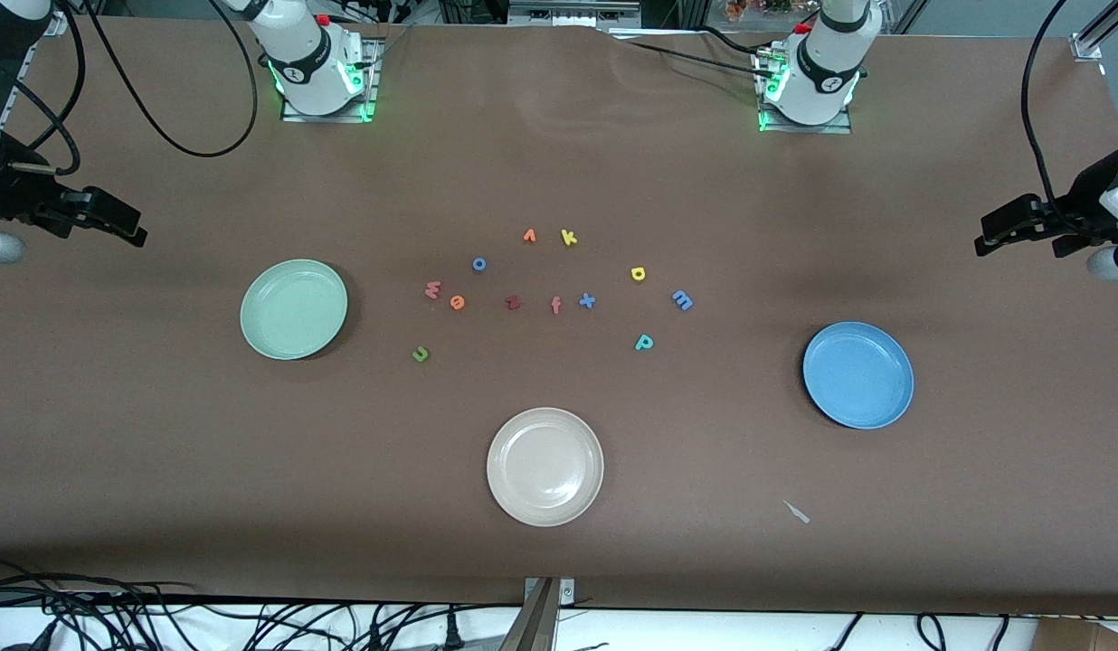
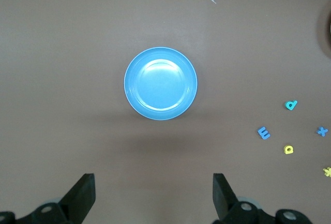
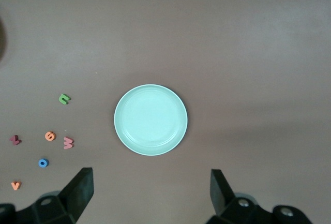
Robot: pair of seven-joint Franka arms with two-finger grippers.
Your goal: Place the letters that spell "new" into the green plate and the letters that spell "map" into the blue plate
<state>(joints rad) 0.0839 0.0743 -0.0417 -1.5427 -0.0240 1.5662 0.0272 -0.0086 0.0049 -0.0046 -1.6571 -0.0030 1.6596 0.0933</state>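
The pale green plate (image 1: 294, 309) (image 3: 150, 119) lies empty toward the right arm's end. The blue plate (image 1: 857, 374) (image 2: 161, 83) lies empty toward the left arm's end. Between them on the table lie the pink w (image 1: 432, 290), orange e (image 1: 457, 303) and green n (image 1: 421, 354). Closer to the blue plate are the yellow a (image 1: 639, 274), blue m (image 1: 682, 299) and teal p (image 1: 644, 342). My right gripper (image 1: 138, 231) (image 3: 151, 182) hangs open and empty above the table beside the green plate. My left gripper (image 1: 984, 233) (image 2: 153, 188) hangs open and empty beside the blue plate.
A beige plate (image 1: 545, 467) sits nearer the front camera than the letters. Other letters lie among them: blue o (image 1: 478, 264), orange v (image 1: 529, 236), yellow k (image 1: 569, 238), a dark red letter (image 1: 513, 303), coral f (image 1: 555, 306), blue x (image 1: 587, 301). A white scrap (image 1: 797, 512) lies near the blue plate.
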